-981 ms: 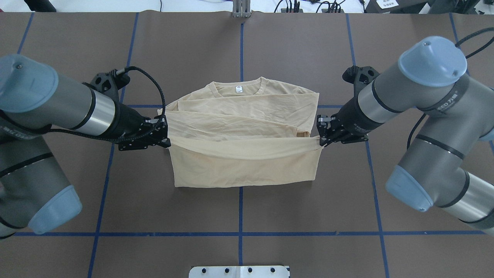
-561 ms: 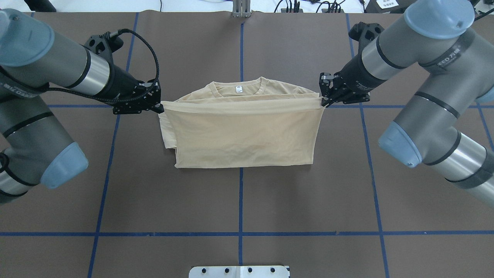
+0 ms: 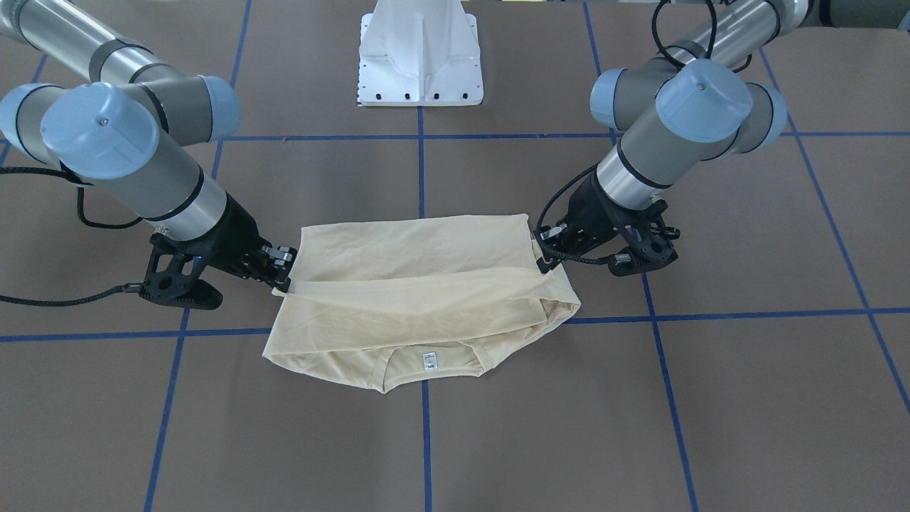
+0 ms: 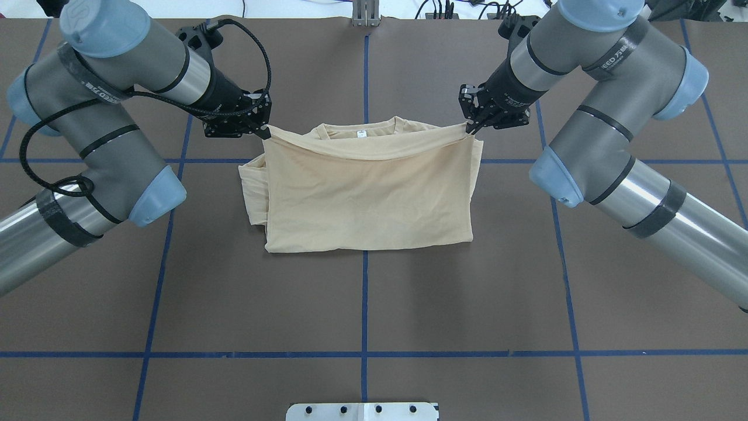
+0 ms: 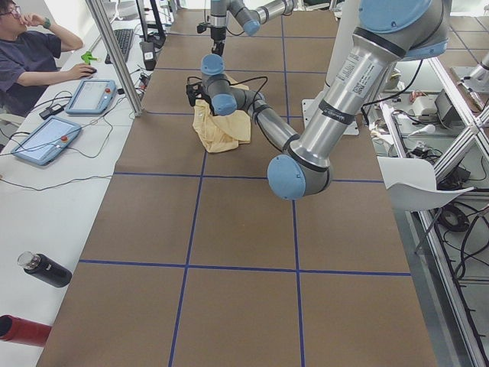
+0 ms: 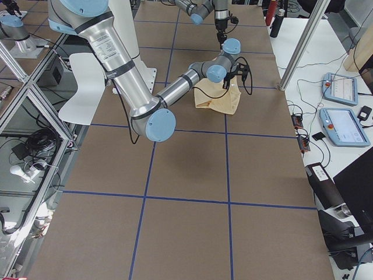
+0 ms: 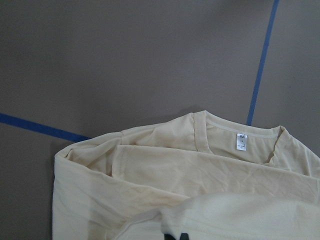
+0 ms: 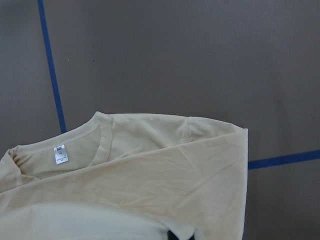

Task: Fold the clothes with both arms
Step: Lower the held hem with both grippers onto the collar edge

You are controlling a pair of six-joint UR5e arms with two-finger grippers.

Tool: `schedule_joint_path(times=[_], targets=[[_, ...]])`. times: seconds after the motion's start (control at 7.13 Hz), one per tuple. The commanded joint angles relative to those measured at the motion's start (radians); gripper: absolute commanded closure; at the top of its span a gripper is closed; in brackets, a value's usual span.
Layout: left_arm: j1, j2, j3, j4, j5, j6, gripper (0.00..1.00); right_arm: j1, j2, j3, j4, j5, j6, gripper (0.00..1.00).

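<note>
Here the cream shirt [image 4: 368,199] is folded double, faintly wrinkled.

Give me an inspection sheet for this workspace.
Surface: brown table, blue tape grid.
Job's things: cream shirt, lower half folded toward the collar; neck label showing.
Clutter: nothing seen.
Grippers: left gripper and right gripper, jaws shut, each on a corner of the shirt's folded-over edge.
Cables: black cable loops off the left wrist; second cable hangs off the right arm.
Surroundings: white pedestal base; operator seated beside the table; bottle.
</note>
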Motion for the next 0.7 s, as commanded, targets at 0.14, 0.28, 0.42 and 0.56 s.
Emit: schedule_joint_path(times=[0.14,0.28,0.42,0.56], targets=[[0.002,-0.059,0.235,-0.200,0.004,-0.043,1.00,-0.006,0.087,-0.175,0.060,-0.005,-0.002,1.00],[0.002,-0.075,0.282,-0.224,0.036,-0.044,1.00,-0.006,0.116,-0.227,0.078,-0.026,-0.001,1.00],[0.002,-0.084,0.300,-0.224,0.061,-0.044,1.00,-0.006,0.119,-0.278,0.134,-0.035,-0.001,1.00],[0.002,-0.087,0.308,-0.224,0.063,-0.044,1.00,-0.006,0.119,-0.317,0.179,-0.043,-0.001,1.00]])
